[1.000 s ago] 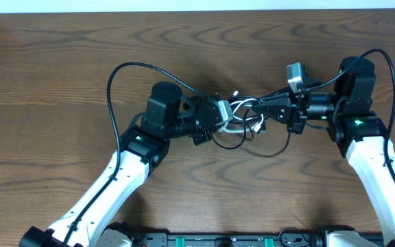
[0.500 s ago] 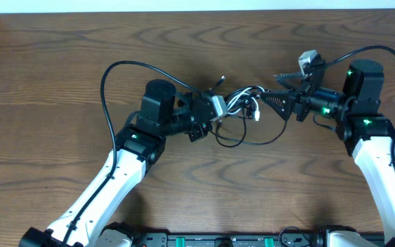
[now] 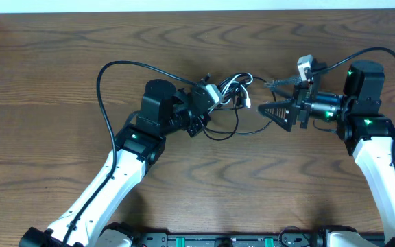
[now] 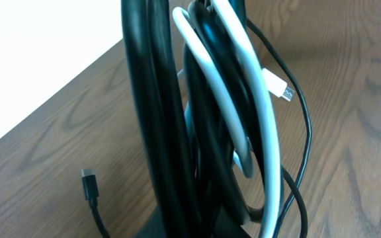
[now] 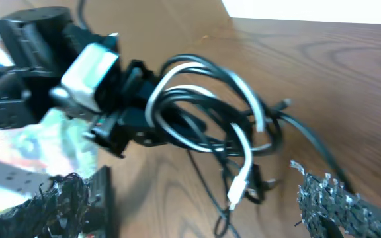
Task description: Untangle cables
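Observation:
The cables [image 3: 233, 89] form a tangled bundle of black cords and one white cord, pinched at its left end by my left gripper [image 3: 213, 96], which is shut on it. A thin black loop [image 3: 225, 132] trails from the bundle onto the table. In the left wrist view the bundle [image 4: 204, 119] fills the frame and hides the jaws; a white plug [image 4: 280, 89] and a black plug [image 4: 89, 185] show. My right gripper [image 3: 269, 97] stands open to the right of the bundle, holding nothing. In the right wrist view its fingers [image 5: 339, 201] flank the white plug [image 5: 240, 188] from a distance.
Thick black arm cables arch over the table at the left [image 3: 112, 68] and the right [image 3: 386, 58]. The wooden table's far edge [image 3: 197, 11] runs along the top, with a white surface beyond.
My right gripper has opened, let go of the cables and drawn back to the right. My left gripper has carried the bundle a little up and left.

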Tool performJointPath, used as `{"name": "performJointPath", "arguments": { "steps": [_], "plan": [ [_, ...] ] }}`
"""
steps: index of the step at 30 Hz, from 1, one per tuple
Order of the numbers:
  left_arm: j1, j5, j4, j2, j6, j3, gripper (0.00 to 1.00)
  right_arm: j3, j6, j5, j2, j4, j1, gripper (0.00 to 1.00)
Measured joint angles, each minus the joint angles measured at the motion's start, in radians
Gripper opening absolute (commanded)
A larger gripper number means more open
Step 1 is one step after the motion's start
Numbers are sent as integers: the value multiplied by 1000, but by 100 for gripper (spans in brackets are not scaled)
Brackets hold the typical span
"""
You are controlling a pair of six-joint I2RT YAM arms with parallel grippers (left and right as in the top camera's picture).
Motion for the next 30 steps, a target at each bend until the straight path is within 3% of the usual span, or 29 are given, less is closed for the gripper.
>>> {"name": "performJointPath", "arguments": {
  "steps": [9, 15, 19, 30],
  "plan": [
    [0, -11, 110, 0, -160, 0, 8, 0, 23, -25, 0, 1, 96, 91],
    [0, 39, 111, 0, -258, 0, 8, 0, -49, 188, 0, 7, 234, 85],
    [0, 63, 107, 0, -276, 0, 8, 0, -159, 313, 0, 23, 253, 83],
    [-11, 79, 104, 0, -281, 0, 8, 0, -528, 395, 0, 31, 344, 77]
  ]
}}
